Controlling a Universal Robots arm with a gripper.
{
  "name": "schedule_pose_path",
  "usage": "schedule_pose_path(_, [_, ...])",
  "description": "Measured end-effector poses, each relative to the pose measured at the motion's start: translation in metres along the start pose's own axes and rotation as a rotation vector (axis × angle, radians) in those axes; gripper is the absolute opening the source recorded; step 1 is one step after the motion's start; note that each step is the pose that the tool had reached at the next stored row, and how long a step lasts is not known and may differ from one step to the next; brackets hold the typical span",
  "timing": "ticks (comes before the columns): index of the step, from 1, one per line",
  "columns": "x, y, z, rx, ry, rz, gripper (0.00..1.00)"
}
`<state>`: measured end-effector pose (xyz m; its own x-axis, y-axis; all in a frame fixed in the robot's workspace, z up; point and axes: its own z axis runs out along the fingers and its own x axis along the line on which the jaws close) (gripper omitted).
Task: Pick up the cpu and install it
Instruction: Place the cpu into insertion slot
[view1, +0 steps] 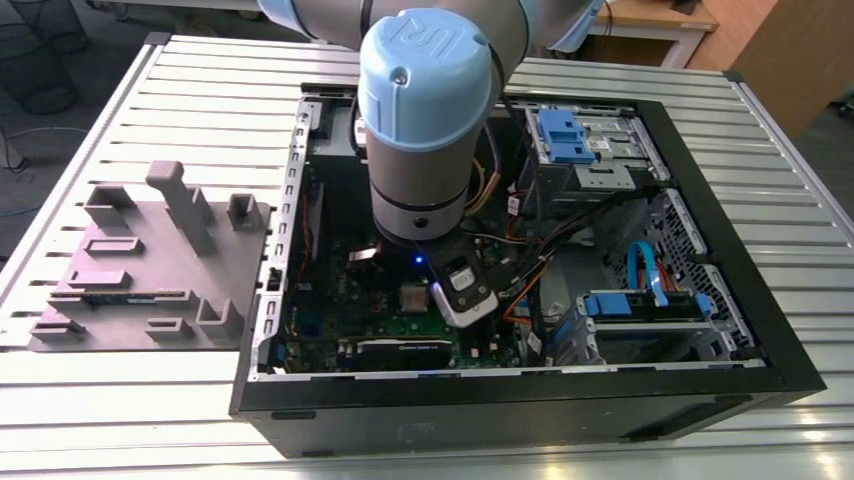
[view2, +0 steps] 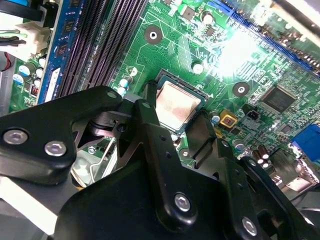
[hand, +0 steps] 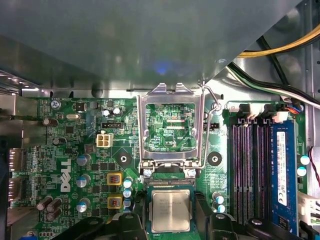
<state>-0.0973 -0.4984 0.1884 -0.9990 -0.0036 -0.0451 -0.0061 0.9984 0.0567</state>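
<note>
The cpu (hand: 171, 210) is a small square chip with a pale metal top, lying level in the socket of the green motherboard (hand: 75, 165). In the second wrist view the cpu (view2: 176, 102) sits between two black fingers (view2: 150, 125). My gripper (view2: 177, 112) straddles it, with a finger close against each of two opposite sides, and looks shut on the chip. The gripper (hand: 171, 222) is low over the socket. The socket's metal load plate (hand: 170, 95) stands swung open beside the chip. In the exterior view my arm (view1: 420, 120) reaches down into the open computer case (view1: 747, 330).
Long black memory slots (hand: 250, 170) run beside the socket, with one blue module (hand: 281, 170). Yellow and black cables (hand: 280, 50) cross nearby. Blue drive brackets (view1: 567, 135) and cables crowd the case toward the exterior view's right. A grey fixture (view1: 147, 260) sits on the slatted table.
</note>
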Motion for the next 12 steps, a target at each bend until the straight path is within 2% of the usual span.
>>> schedule_pose_path(12, [-0.0002, 0.0003, -0.0007, -0.0019, -0.0011, 0.0, 0.48])
